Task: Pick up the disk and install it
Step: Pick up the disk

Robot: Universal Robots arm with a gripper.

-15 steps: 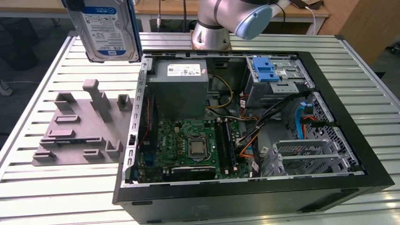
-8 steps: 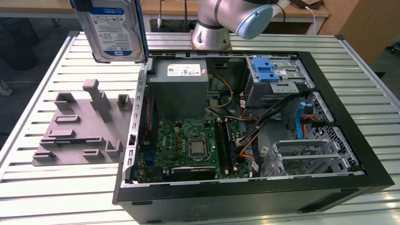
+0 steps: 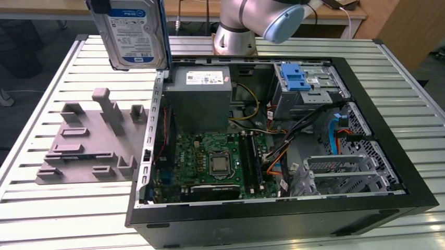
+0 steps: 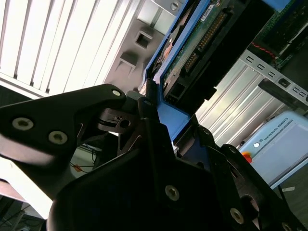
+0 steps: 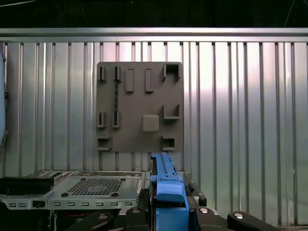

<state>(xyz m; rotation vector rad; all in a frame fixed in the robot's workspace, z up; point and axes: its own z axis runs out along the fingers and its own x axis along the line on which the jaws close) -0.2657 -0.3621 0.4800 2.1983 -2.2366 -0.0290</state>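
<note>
We see the disk [image 3: 132, 34] high in the air. It stands upright, with its blue-and-white label toward the exterior camera. It hangs over the slatted table [image 3: 62, 208], about above the border between the grey holder plate [image 3: 87, 140] and the open computer case [image 3: 278, 229], and it touches neither of them.

In the second wrist view the gripper [image 4: 166, 113] has its 2 black fingers [image 4: 151, 130] closed on the blue frame of the disk, 1 on each side. We judge this hold to be firm.

So the picking up looks finished, in our opinion. The installing is not yet done. The disk is outside the case and well apart from the metal cage [image 3: 304, 86] with the blue latch, which sits at the far side of the case.
</note>
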